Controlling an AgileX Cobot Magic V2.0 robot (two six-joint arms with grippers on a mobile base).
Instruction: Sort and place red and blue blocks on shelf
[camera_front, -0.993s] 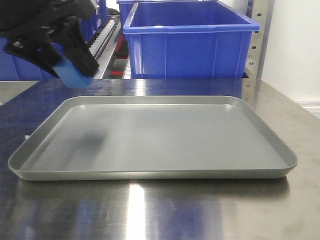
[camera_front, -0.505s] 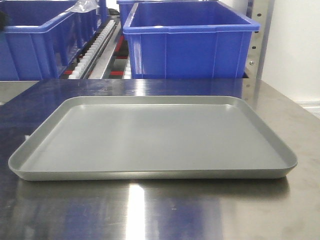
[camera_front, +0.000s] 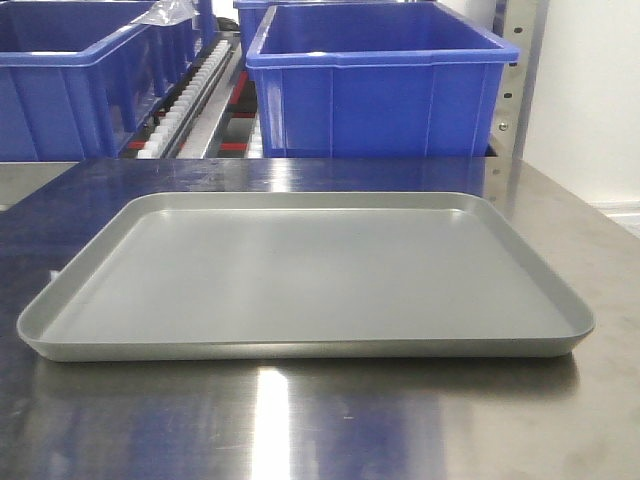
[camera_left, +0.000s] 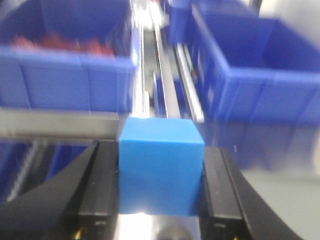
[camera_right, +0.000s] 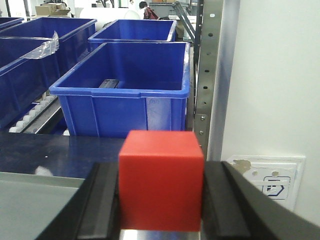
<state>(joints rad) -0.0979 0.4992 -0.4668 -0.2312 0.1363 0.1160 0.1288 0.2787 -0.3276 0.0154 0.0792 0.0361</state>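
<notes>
Snugly, L claw (camera_left: 161, 167) blue block (camera_left: 161, 172), R (camera_right: 161, 175) red (camera_right: 161, 181)

No readable text, label, brand, number or sign in any view.

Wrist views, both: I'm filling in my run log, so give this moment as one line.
left gripper: shut on blue block | right gripper: shut on red block | grey tray: empty | status: both held, unplaced
</notes>
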